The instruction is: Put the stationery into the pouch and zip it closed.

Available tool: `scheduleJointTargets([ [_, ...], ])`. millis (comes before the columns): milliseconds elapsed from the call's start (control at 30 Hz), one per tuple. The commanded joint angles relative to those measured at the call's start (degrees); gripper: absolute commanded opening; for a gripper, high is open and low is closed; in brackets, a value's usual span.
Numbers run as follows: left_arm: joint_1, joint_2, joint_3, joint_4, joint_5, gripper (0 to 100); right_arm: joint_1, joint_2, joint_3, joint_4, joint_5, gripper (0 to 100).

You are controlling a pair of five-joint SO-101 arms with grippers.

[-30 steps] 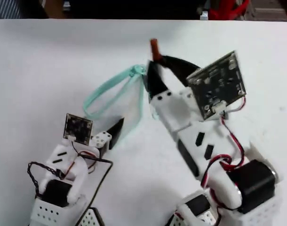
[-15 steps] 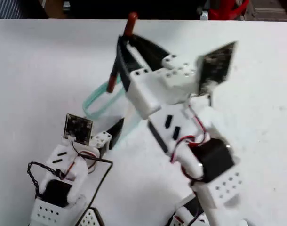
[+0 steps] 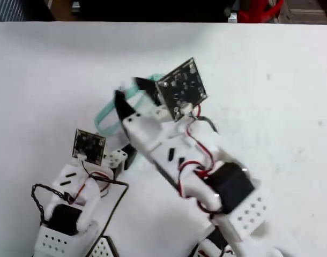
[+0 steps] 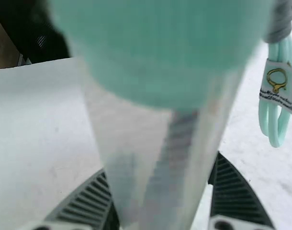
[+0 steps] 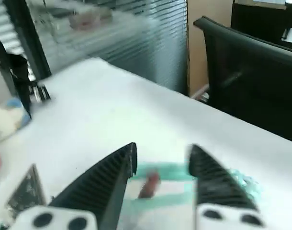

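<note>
Looking down from the high view, I have my left tool [image 3: 127, 154] low on the white bench [image 3: 56, 64], clenched on the near corner of the translucent plastic pouch with a mint-green zip edge [image 3: 105, 115]. My right arm reaches across over that pouch, and my right tool [image 3: 132, 97] hangs above its far part with the black jaws spread. The green edge curves out in a loop beside the arm, so I judge the mouth to be unzipped.

At my left wrist, the pouch [image 4: 155, 143] stands up straight between the ribbed jaws of the left tool [image 4: 160, 201], pinched there. A small white paper tag [image 4: 278, 86] and a mint-green cord loop [image 4: 275, 124] hang off one side of it.

At my right wrist, the right tool [image 5: 161, 158] is released, gripping nothing. Between and below its jaws lies a slim reddish-brown pen [image 5: 148, 184] within the green border of the pouch [image 5: 170, 170]. It is blurred, so I can only say it appears to sit in the mouth.

As I judge it, the pen is in or nearly in, and the zipping is not yet done. That will need one tool on the slider while my left holds the corner firm.
</note>
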Motion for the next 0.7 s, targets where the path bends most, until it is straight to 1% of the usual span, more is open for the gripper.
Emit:
scheduleJointTargets([
  [0, 1.0, -0.7, -0.4, -1.1, 0.3, 25, 9.1, -0.4, -9.9, 9.7, 2.8, 28.6],
  [100, 1.1, -0.7, -0.5, -1.1, 0.3, 25, 17.3, 2.1, -8.4, 10.2, 2.9, 23.2],
  [167, 1.1, -0.7, -0.5, -1.1, 0.3, 25, 20.6, 4.2, -6.5, 10.0, 4.6, 22.7],
  [267, 1.2, -0.7, -0.5, -1.1, 0.2, 25, 20.9, 6.7, -4.7, 10.0, 8.9, 22.7],
  [500, 1.2, -0.7, -0.4, -1.1, 0.1, 24, 17.5, 10.2, -3.7, 9.7, 13.7, 22.6],
  [667, 1.1, -0.7, -0.4, -1.2, 0.1, 22, 17.3, 15.5, -3.5, 8.2, 19.8, 22.4],
])
